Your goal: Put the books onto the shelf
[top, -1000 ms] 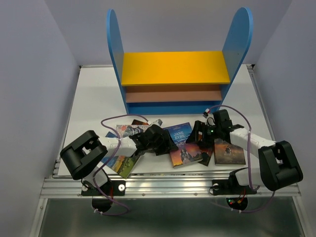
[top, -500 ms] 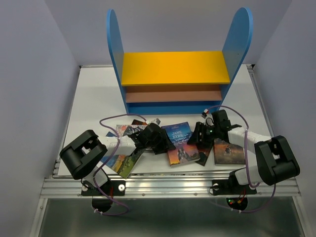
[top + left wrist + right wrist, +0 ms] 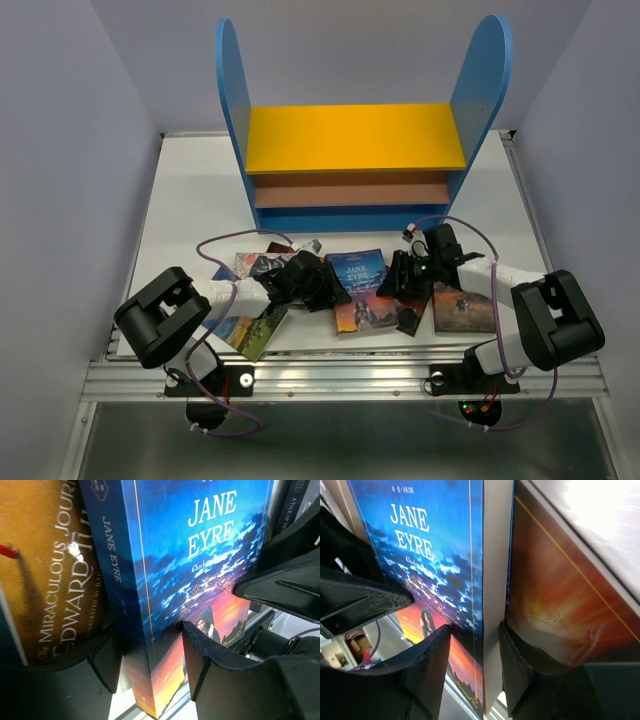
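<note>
The blue Jane Eyre book (image 3: 357, 290) lies between both arms at the table's front, below the shelf (image 3: 355, 138). My left gripper (image 3: 325, 285) straddles its spine (image 3: 112, 555). In the left wrist view one finger (image 3: 210, 665) rests on the cover and the other finger (image 3: 107, 662) stands a sliver off the back, so that gripper (image 3: 150, 640) is open. My right gripper (image 3: 395, 280) is shut on the opposite, page-edge side (image 3: 495, 580), one pad on the cover, one behind it. Other books lie flat around it.
A brown Edward Tulane book (image 3: 45, 570) lies beside the left fingers. An orange-covered book (image 3: 560, 605) sits tight against the right gripper (image 3: 474, 630). A dark book (image 3: 410, 315) and another (image 3: 465, 308) lie right of it, two more (image 3: 250, 330) left. The shelf boards hold nothing.
Both grippers have narrowed around Jane Eyre, the right one much more. The book has slid a little left and toward the front edge, and both arms moved a little left too.
</note>
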